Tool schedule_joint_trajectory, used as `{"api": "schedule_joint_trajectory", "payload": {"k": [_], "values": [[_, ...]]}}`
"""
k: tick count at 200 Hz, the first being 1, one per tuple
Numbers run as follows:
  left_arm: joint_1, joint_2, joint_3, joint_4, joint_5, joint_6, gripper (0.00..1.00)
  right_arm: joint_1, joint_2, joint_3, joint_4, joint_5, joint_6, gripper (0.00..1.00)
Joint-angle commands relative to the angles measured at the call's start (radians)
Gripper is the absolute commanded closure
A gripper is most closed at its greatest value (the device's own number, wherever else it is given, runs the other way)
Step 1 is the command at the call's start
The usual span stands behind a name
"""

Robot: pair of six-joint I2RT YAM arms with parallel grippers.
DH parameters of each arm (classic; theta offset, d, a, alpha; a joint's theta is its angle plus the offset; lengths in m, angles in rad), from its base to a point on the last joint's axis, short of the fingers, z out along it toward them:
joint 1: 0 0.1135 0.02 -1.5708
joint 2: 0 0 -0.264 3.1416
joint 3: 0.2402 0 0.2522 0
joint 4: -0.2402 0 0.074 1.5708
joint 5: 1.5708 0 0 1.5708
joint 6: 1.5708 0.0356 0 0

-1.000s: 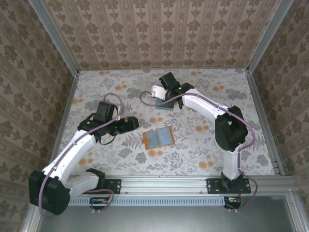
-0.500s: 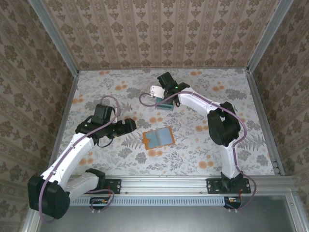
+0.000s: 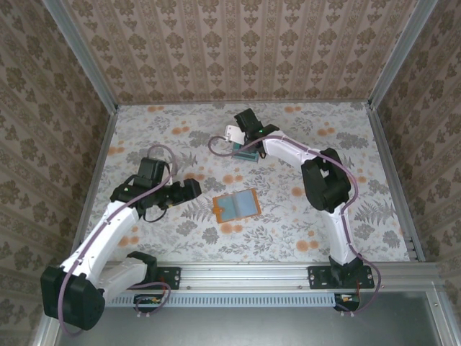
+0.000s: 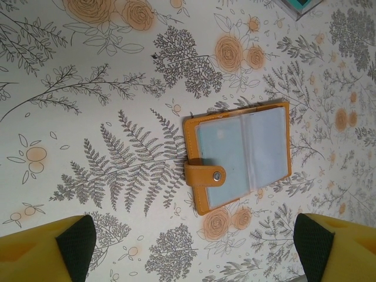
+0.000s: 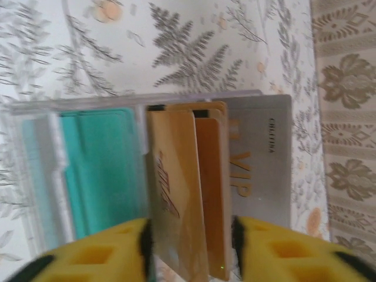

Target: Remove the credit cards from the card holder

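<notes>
Two sets of jaws hung over a floral counter [image 3: 144, 137]. The card holder [image 3: 235, 207] lay open mid-counter, clasp undone, its pale sleeves apparently empty. Well apart at the far side, teal, orange and silvery credit cards [image 5: 176, 170] sat in a clear plastic case, likely the drop place. The right jaws stood released astride an orange card; the left jaws gaped empty near the holder, probably waiting.
</notes>
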Motion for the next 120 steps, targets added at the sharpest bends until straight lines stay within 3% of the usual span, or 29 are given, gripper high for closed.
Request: {"api": "schedule_joint_trajectory", "payload": {"k": [1, 70, 81, 120], "values": [[0.007, -0.02, -0.013, -0.017, -0.001, -0.009, 0.09, -0.018, 0.008, 0.032, 0.069, 0.086, 0.044, 0.5], [0.009, -0.001, -0.025, 0.026, 0.021, -0.015, 0.08, -0.021, -0.102, -0.003, 0.041, 0.073, 0.214, 0.54], [0.009, 0.006, -0.031, 0.041, 0.03, -0.02, 0.0, -0.022, -0.134, -0.011, 0.016, 0.058, 0.272, 0.55], [-0.018, 0.021, -0.06, 0.11, 0.036, -0.056, 0.0, -0.021, -0.292, -0.098, -0.084, -0.075, 0.535, 0.57]]}}
